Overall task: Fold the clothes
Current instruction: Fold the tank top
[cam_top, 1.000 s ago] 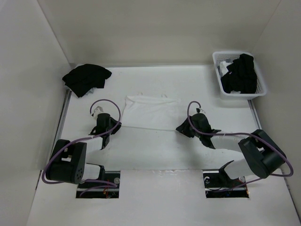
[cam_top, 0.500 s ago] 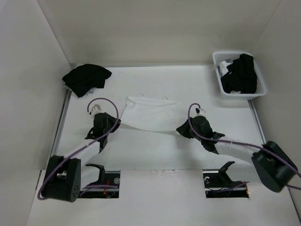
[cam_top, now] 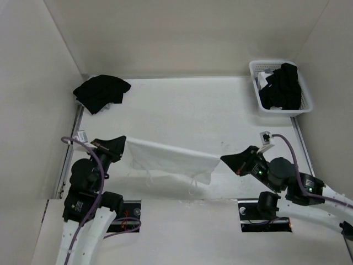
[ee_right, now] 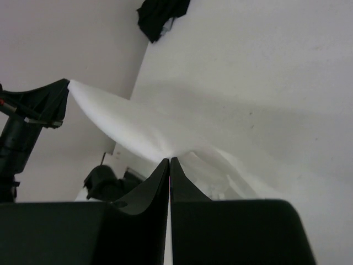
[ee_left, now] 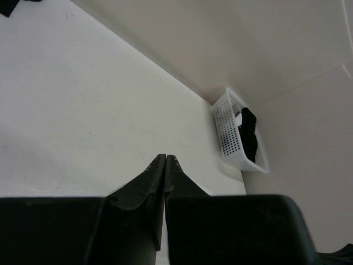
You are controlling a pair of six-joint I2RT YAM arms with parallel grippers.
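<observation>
The clothes (cam_top: 171,157), a thin white sleeveless top, hang stretched in the air between my two grippers, above the near half of the table. Two narrow straps (cam_top: 193,185) dangle from the lower edge. My left gripper (cam_top: 124,142) is shut on the top's left corner. In the left wrist view its jaws (ee_left: 165,157) meet tightly and the fabric is hidden behind them. My right gripper (cam_top: 223,159) is shut on the right corner. In the right wrist view the clothes (ee_right: 127,121) run from my right gripper (ee_right: 169,160) across to the left gripper (ee_right: 65,85).
A black garment heap (cam_top: 101,92) lies at the far left corner of the table, also seen in the right wrist view (ee_right: 162,14). A white plastic basket (cam_top: 255,83) with black-and-white clothes stands at the far right (ee_left: 231,138). White walls enclose the table.
Both arms have pulled back toward the near edge and risen. The top has come off the table and now hangs taut between them. The right gripper closed on its corner.
</observation>
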